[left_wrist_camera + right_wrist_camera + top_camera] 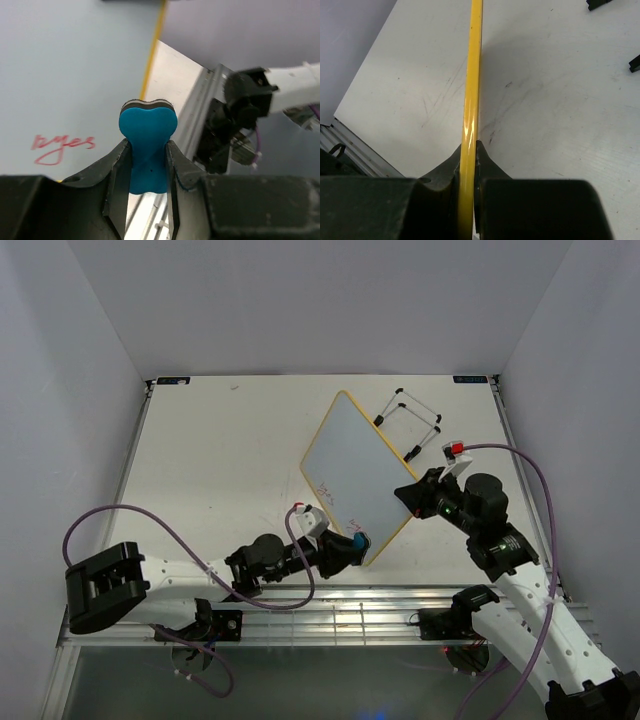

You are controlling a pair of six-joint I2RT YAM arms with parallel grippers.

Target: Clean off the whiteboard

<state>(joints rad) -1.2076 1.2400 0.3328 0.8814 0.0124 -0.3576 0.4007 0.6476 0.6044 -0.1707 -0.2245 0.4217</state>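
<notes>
The whiteboard (360,475) stands tilted over the right half of the table (220,460), and the right pincer (412,495) is clenched on its thin yellow frame (472,75) at the right-hand edge, so the board hangs from 1 narrow grip. The left pincer (357,543) is clamped on the waist of the blue eraser (147,145), whose dark felt end points at the board's near corner, close to the frame; I cannot tell whether it touches. Red writing (62,147) lies to the left of the eraser in the left wrist view, not under it, and at least 1 more red scrawl shows higher up the face in the top view. The silver wire stand (410,425) sits just behind the board; whether it is attached is unclear. The main risk is pressure: a firm wipe could swing the board about that single edge grip or slide the frame out of it. A light wipe may only smear the red. The eraser could also twist in its grip, or ride off the corner and miss the words.
</notes>
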